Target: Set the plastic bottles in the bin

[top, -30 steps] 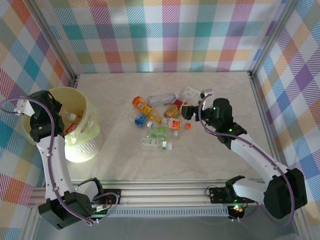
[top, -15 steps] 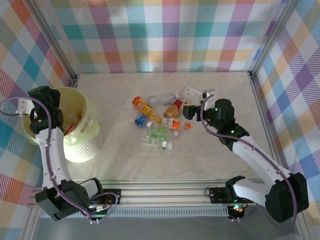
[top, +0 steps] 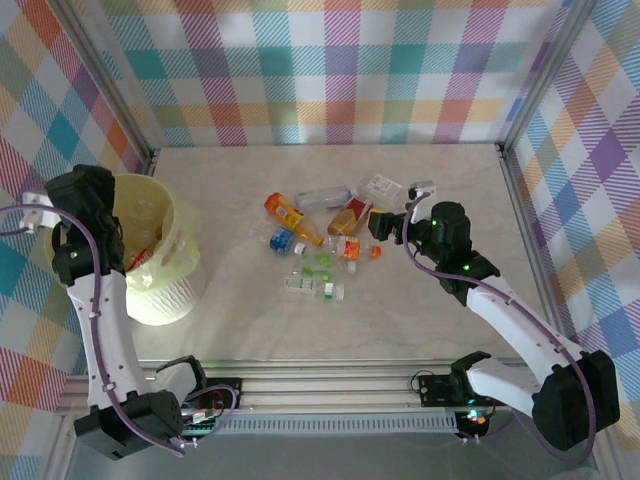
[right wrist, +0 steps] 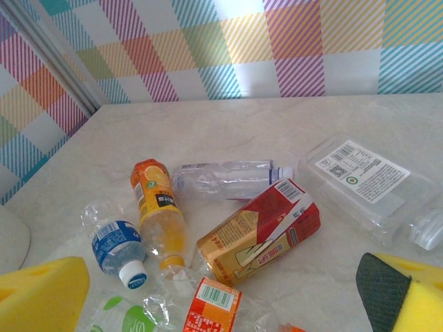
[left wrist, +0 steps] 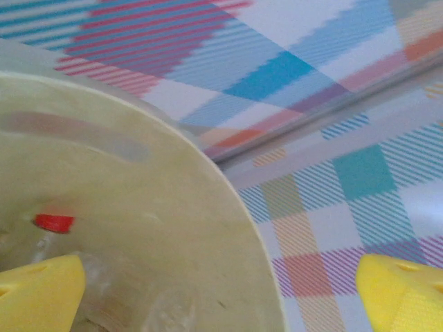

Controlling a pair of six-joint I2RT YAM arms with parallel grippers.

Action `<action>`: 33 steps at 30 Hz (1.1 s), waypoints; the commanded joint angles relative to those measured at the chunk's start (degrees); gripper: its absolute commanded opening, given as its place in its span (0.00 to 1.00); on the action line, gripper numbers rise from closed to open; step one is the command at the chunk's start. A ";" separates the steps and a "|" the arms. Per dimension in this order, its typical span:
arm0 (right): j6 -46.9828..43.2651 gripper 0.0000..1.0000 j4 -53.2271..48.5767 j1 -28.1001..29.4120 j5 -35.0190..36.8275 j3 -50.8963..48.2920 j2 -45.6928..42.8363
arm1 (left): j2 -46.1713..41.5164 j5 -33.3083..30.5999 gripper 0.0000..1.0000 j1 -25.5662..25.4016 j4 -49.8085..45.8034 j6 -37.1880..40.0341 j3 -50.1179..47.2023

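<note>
Several plastic bottles lie in a loose heap mid-table: an orange bottle [top: 290, 215] [right wrist: 156, 214], a clear one [top: 322, 197] [right wrist: 225, 178], a red-and-gold labelled one [top: 350, 215] [right wrist: 263, 235], a blue-labelled one [right wrist: 114, 245] and green-labelled ones [top: 318, 264]. The pale-yellow bin [top: 170, 270] stands at the left, with a red-labelled bottle [top: 142, 257] inside. My left gripper [top: 100, 205] [left wrist: 221, 301] hangs open over the bin's left rim, nothing between its fingers; a red cap [left wrist: 54, 222] shows below. My right gripper [top: 392, 222] [right wrist: 221, 304] is open just right of the heap.
A flat clear container with a white label [top: 382, 186] [right wrist: 367, 180] lies at the heap's far right. Plaid walls close the table on three sides, and the bin's wall [left wrist: 173, 228] sits close to the left one. Bare tabletop [top: 450, 330] lies to the right.
My left gripper has gone from half open to fully open and pulled back toward the bin's left rim. My right gripper has barely moved, still open.
</note>
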 commanded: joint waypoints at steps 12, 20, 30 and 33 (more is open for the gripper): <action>4.24 1.00 -0.59 0.16 2.35 -0.16 -0.30 | 5.68 -21.16 1.00 -36.96 0.90 13.09 7.58; 7.84 1.00 -5.28 0.09 2.56 -0.50 -3.08 | 18.54 -30.46 1.00 -53.76 2.08 17.25 12.92; 12.28 1.00 -9.94 0.07 4.00 -1.24 -3.58 | 35.36 -24.52 1.00 -57.48 -2.29 12.51 18.24; 13.68 1.00 -10.15 0.07 6.79 -1.91 -3.34 | 39.50 -21.96 1.00 -56.15 -3.76 10.03 18.67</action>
